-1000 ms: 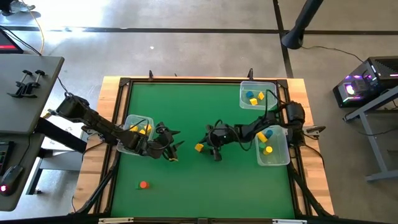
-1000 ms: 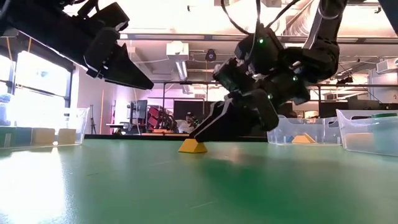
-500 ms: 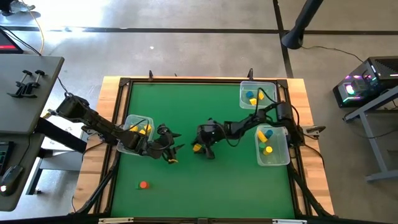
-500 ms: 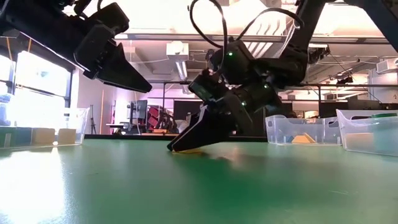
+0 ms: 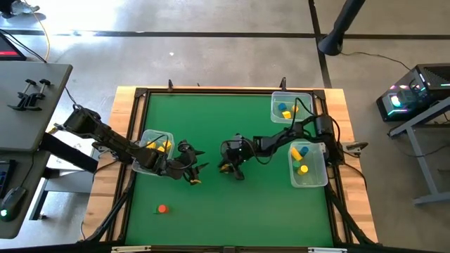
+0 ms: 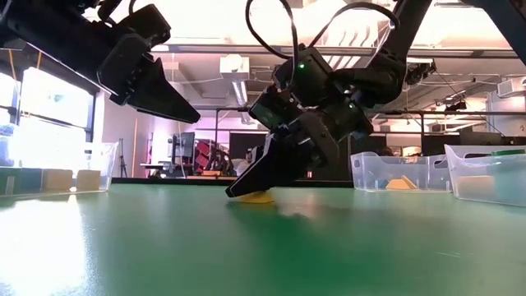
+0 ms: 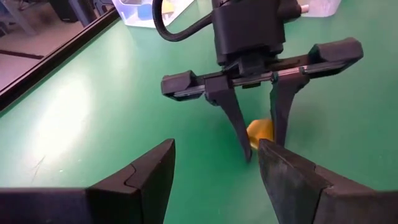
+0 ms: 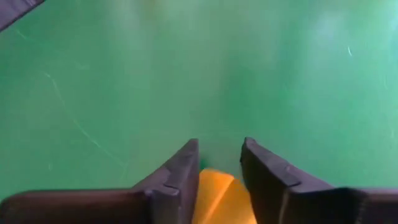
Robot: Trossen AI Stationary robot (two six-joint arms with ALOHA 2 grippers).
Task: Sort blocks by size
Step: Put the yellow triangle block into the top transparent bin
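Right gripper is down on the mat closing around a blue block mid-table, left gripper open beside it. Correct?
Not quite: the block is yellow, not blue, as the left wrist view shows. The rest holds: the right gripper is down on the mat around it mid-table, and the left gripper waits open beside it.

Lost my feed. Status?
Right pincer down at mid-table, fingers around yellow block. Left pincer open, hovering beside it. Nothing in the way.

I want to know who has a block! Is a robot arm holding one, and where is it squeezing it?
The right gripper has the yellow block between its jaws, closing on its two sides, on the table. The left gripper holds nothing.
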